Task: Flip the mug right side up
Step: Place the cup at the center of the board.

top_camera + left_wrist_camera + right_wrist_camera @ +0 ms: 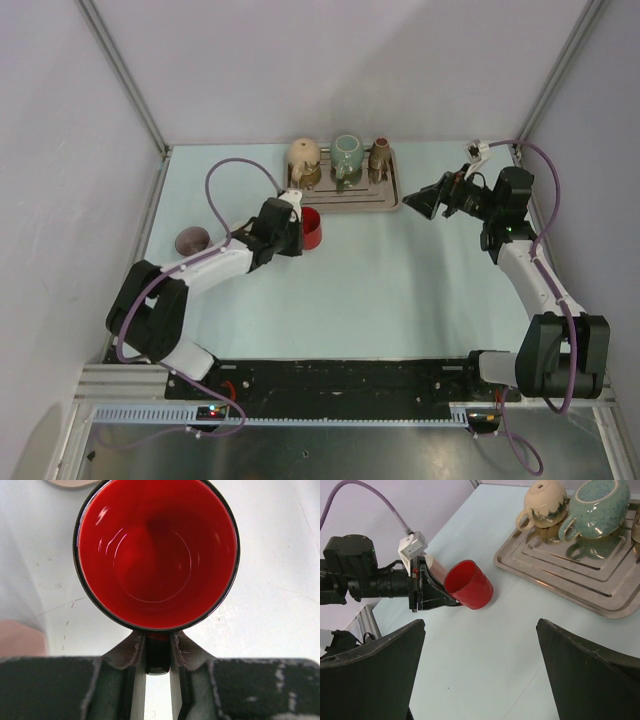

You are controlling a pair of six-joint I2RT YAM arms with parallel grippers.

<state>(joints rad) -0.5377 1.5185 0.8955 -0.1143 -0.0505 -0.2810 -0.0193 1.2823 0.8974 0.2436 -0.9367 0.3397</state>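
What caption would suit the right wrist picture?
Left gripper holds a red mug tilted, near a metal tray.

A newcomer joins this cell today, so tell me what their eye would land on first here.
The red mug stands out most. It is bright against the pale table, left of centre, tilted, and held by its handle in the left pincer. Next comes the metal tray at the back, carrying a cream mug, a green mug and a small brown jar, with the right pincer open to its right.
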